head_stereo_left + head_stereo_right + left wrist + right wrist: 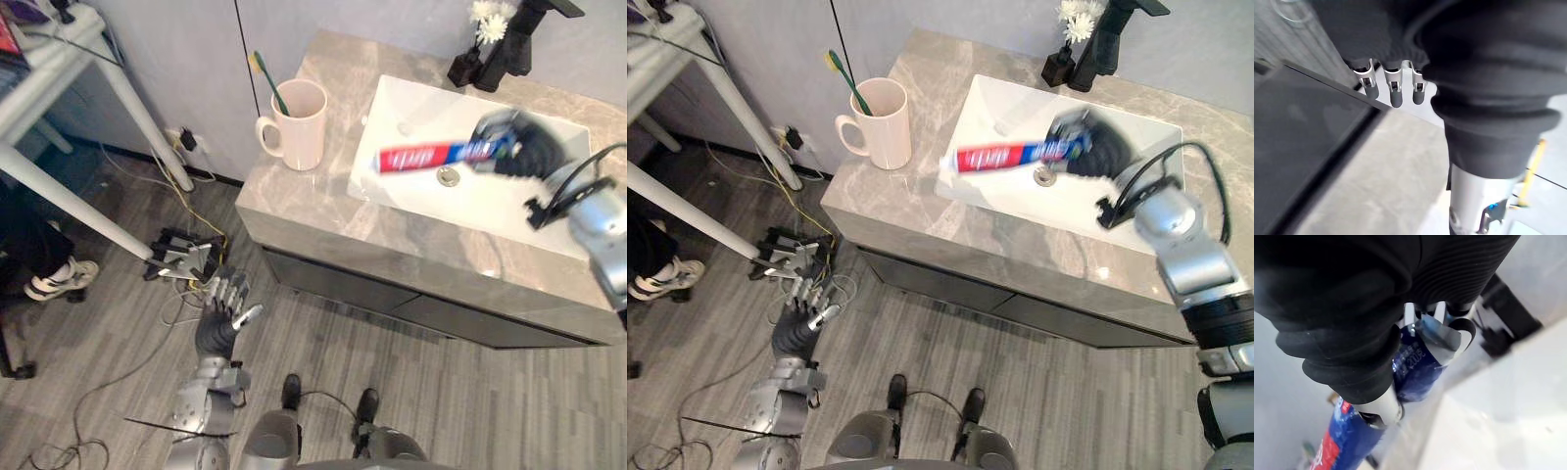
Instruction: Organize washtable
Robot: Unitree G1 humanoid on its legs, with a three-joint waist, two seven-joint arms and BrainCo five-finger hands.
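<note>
Red-blue toothpaste tube point(431, 155), apparently level

Grey marble washtable point(294, 201) carries cream mug point(302, 132), white basin point(490, 201).

Toothbrush point(266, 78) in mug point(297, 129), left of sink point(416, 103)

My right hand point(524, 145) grips the red-and-blue toothpaste tube point(431, 155) level over the white sink point(509, 211). Its red end points to nine o'clock, where a cream mug point(299, 125) holds a green toothbrush point(266, 78).
</note>
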